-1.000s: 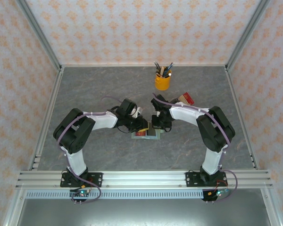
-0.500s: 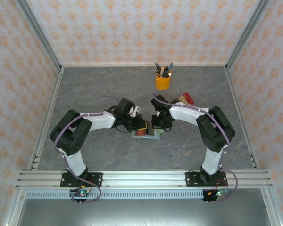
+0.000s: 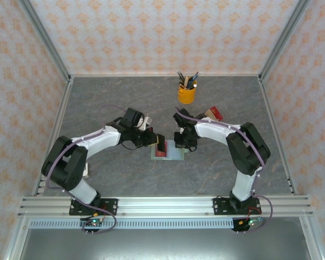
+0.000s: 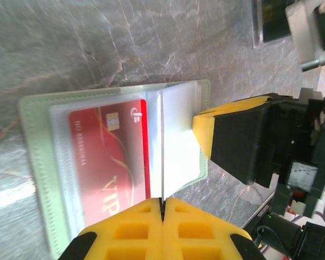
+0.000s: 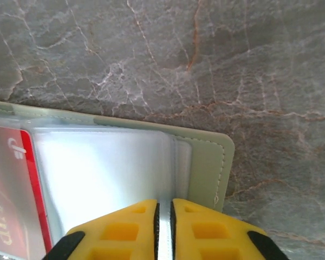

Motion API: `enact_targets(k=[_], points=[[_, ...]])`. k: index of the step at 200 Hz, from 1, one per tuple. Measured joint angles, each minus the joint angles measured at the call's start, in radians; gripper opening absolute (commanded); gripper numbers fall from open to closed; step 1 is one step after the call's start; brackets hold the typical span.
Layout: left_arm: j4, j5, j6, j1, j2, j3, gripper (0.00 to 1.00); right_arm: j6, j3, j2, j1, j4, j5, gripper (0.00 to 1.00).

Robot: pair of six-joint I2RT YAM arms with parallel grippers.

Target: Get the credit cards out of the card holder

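Card holder (image 4: 35,162) could drag along with the pull

Left gripper (image 4: 162,212) is clenched tight, a thin leaf (image 4: 161,146) edge-on at its seam (card or sleeve, unclear). Right gripper (image 5: 163,210), jaws nearly together, grip impossible to tell, sits over the open holder lying flat on the table (image 5: 233,54), with the red card (image 4: 105,157) pocketed. If that hold slips, the holder lifts too.

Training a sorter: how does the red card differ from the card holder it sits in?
The red card is glossy red with gold lettering; the card holder is pale sage green with a stitched rim. The red card is smaller, covering one half of the open card holder. The red card sits under a clear sleeve; the card holder lies spread open. Both are flat rectangles.
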Motion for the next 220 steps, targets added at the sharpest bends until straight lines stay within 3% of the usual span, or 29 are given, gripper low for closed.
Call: enact_targets(k=[50,72,99,140,187,220], points=[[-0.018,-0.011,-0.044,0.029,-0.161,-0.006,0.0,0.027,-0.033,-0.286,-0.04,0.092,-0.06,0.69],[0.019,-0.001,-0.118,0.029,-0.213,-0.012,0.0,0.056,-0.053,-0.387,-0.08,0.171,-0.159,0.79],[0.097,0.036,-0.211,0.029,-0.244,-0.013,0.0,0.111,-0.075,-0.401,-0.1,0.264,-0.285,0.85],[0.217,0.095,-0.327,0.029,-0.273,-0.016,0.0,0.219,-0.114,-0.401,-0.1,0.409,-0.452,0.78],[0.295,0.125,-0.397,0.029,-0.292,-0.038,0.0,0.334,-0.131,-0.401,-0.106,0.565,-0.571,0.52],[0.301,0.124,-0.41,0.033,-0.296,-0.044,0.0,0.374,-0.14,-0.401,-0.117,0.588,-0.588,0.33]])
